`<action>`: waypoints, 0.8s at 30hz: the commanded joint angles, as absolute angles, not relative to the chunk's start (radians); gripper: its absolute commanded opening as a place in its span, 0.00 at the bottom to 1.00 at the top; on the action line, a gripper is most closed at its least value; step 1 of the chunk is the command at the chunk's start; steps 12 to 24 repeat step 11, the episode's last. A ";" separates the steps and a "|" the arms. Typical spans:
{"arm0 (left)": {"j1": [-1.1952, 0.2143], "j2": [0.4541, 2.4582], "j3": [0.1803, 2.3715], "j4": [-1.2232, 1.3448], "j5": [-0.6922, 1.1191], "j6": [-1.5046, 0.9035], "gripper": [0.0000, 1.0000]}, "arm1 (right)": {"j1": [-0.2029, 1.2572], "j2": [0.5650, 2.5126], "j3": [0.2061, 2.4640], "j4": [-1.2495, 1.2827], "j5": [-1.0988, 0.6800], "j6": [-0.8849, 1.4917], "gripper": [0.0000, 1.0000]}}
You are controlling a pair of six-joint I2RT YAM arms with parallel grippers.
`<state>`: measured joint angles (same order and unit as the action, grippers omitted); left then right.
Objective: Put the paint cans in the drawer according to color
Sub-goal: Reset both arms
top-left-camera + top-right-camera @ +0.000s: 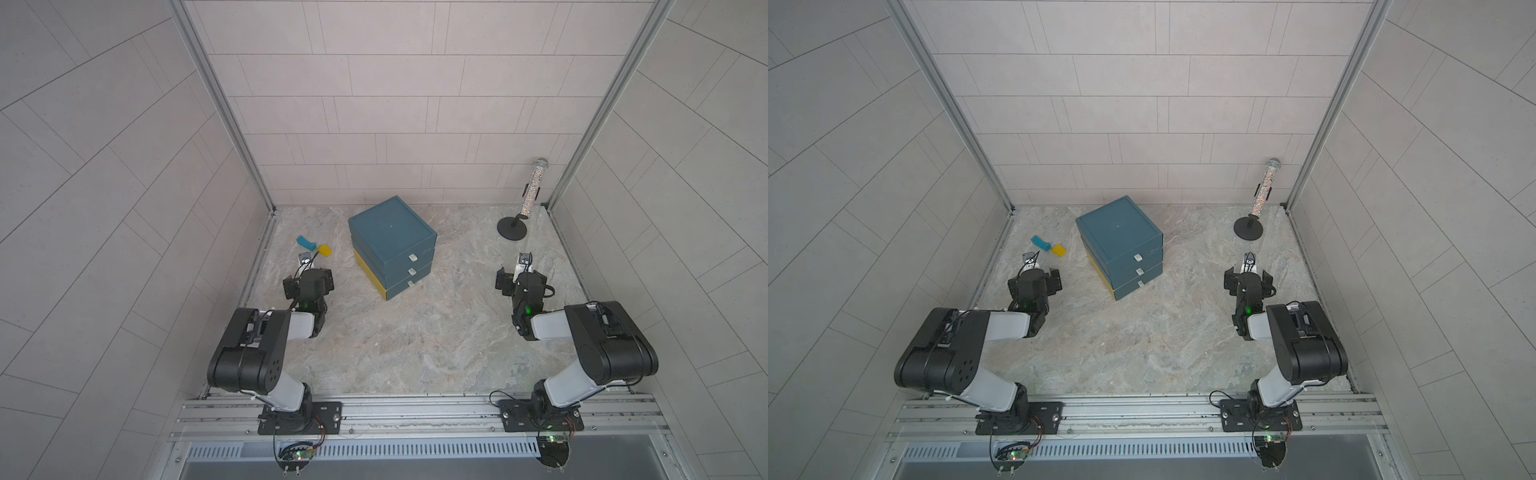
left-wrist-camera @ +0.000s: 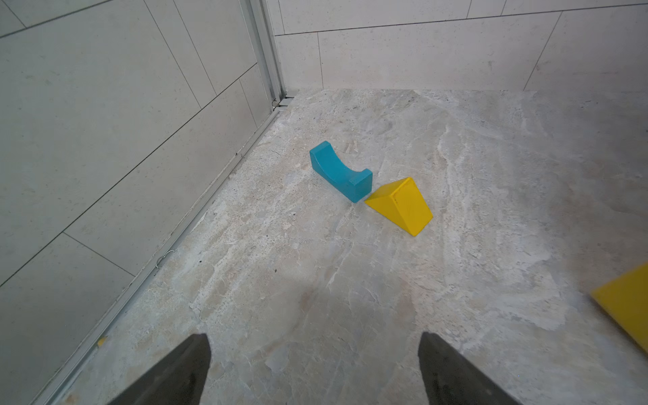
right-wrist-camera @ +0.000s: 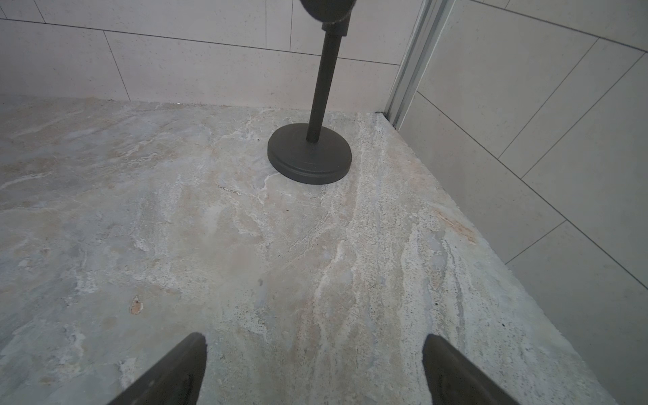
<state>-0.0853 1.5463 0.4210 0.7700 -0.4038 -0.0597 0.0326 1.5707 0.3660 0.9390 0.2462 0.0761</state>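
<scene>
Both arms are sitting folded at the lower edge of the frame. The left arm (image 1: pixel 249 353) is doubling its black-and-white links back over its base, with its wrist reaching toward the upper right. The right arm (image 1: pixel 611 345) is mirroring that shape at lower right.

The left pincer (image 2: pixel 312 336) is standing wide open and gripping nothing, its two dark tapered fingers (image 2: pixel 175 371) hanging over bare stone. The right pincer (image 3: pixel 314 336) is spread just as wide and is just as empty.

The marbled grey-beige worktop (image 1: pixel 415 340) is looking matte and veined. At its centre, in both top views, a boxy teal chest of three drawers (image 1: pixel 392 241) (image 1: pixel 1119 239) is standing square-edged with a yellow side panel. Small white pull tabs (image 1: pixel 412 257) are showing on each front, and all three drawers are sitting shut. The paint cans are not showing in any view.

Ahead of the left pincer, a smooth blue arch-shaped block (image 2: pixel 340 171) is lying curve-up. A glossy yellow wedge block (image 2: pixel 399 205) is lying just beside its corner. In a top view the pair is resting left of the chest.

At upper right a tall glittery tube (image 1: pixel 533 187) is leaning on a black round-based stand (image 3: pixel 310 154), close to the corner rail and well apart from the chest.
</scene>
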 commanded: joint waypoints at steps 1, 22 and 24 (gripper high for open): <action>-0.082 1.531 0.431 0.765 -0.403 -0.068 1.00 | 0.034 1.564 0.364 0.953 0.244 0.083 1.00; -0.082 1.531 0.430 0.765 -0.404 -0.069 1.00 | 0.034 1.567 0.366 0.951 0.241 0.081 1.00; -0.082 1.531 0.430 0.765 -0.404 -0.069 1.00 | 0.034 1.567 0.366 0.951 0.241 0.081 1.00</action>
